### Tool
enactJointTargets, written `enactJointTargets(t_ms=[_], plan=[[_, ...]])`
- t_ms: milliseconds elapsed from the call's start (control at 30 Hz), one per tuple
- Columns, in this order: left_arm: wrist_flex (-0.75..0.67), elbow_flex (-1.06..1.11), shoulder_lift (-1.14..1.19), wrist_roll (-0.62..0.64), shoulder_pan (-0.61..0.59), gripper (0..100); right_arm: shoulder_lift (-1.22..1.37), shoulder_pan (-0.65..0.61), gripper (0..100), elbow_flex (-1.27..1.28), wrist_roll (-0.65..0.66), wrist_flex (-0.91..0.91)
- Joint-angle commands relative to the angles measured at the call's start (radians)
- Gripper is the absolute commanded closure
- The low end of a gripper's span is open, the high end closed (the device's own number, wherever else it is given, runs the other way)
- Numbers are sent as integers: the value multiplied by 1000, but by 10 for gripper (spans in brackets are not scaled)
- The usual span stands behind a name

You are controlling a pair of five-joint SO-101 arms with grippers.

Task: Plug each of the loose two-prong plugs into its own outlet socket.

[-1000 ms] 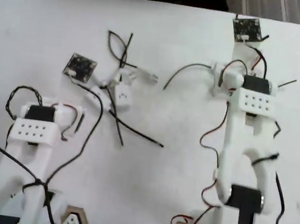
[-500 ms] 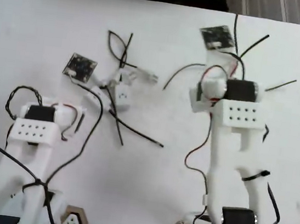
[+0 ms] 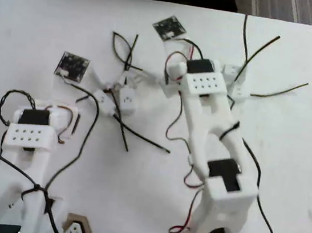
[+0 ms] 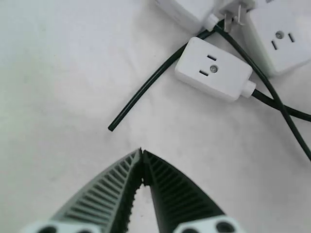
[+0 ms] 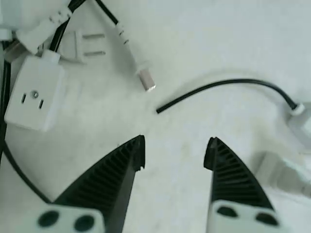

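Observation:
In the left wrist view my left gripper (image 4: 142,156) is shut and empty on bare table. A white socket block (image 4: 213,70) lies just beyond it, with a second socket (image 4: 282,35) and a two-prong plug (image 4: 232,15) farther off. My right gripper (image 5: 175,144) hangs open over the table, nothing between its fingers. Ahead of it lie a white socket (image 5: 31,99), a loose two-prong plug (image 5: 85,46) and a small white connector (image 5: 142,77). From above, the sockets (image 3: 127,98) sit between the left arm (image 3: 27,134) and the right arm (image 3: 206,86).
Black cables (image 3: 136,136) cross the table around the sockets, one loose end (image 4: 111,128) close to my left gripper. More white plug pieces (image 5: 286,170) lie beside my right gripper. Other cable ends (image 3: 280,91) trail off at the far right.
The right arm has swung left across the table, from the far right to beside the sockets and plugs. The left arm has shifted slightly left.

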Motion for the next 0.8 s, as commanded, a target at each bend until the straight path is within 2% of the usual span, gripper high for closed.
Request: enactJointTargets(t_ms=[0, 367, 767], plan=[[-17, -5, -35, 12, -10, 976, 134, -27, 797, -224, 9, -22], [-17, -2, -35, 12, -10, 976, 568, -101, 797, -778, 11, 105], [-14, 0, -33, 12, -8, 976, 800, -97, 801, -1079, 9, 240]])
